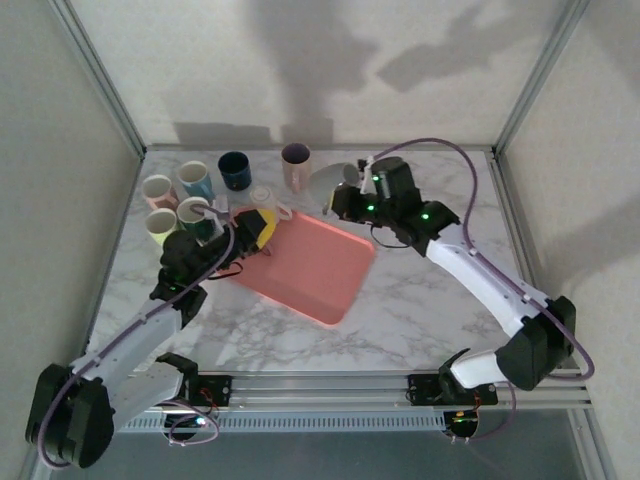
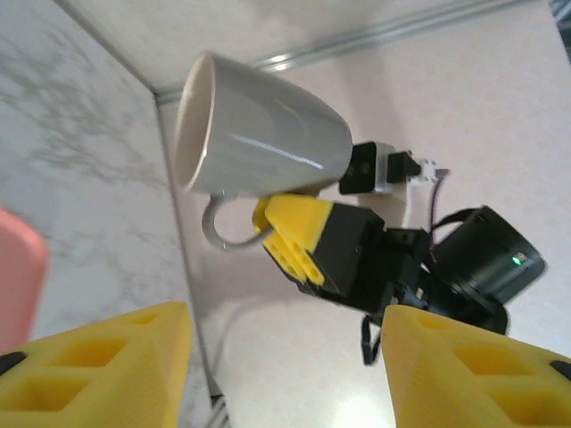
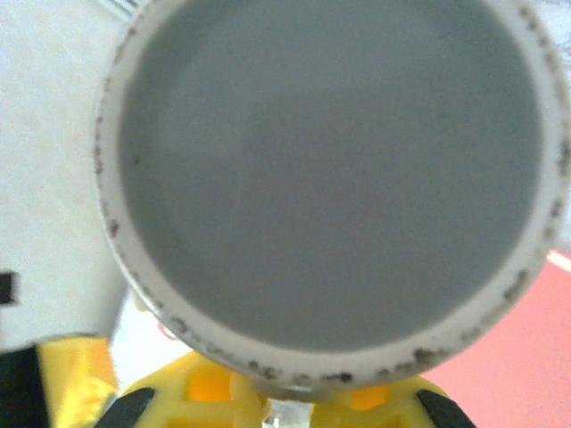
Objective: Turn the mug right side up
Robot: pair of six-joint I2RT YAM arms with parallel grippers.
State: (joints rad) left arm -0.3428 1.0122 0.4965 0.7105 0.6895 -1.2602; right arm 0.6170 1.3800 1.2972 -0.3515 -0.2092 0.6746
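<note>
The right gripper (image 1: 342,200) pinches the mug (image 1: 328,183), holding it sideways in the air above the desk (image 1: 420,300). The left gripper (image 1: 258,228) is partly open. Next, I think, pass the mug to the left gripper.

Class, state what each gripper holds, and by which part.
Right gripper grips the grey mug by its handle; left gripper holds nothing.
</note>
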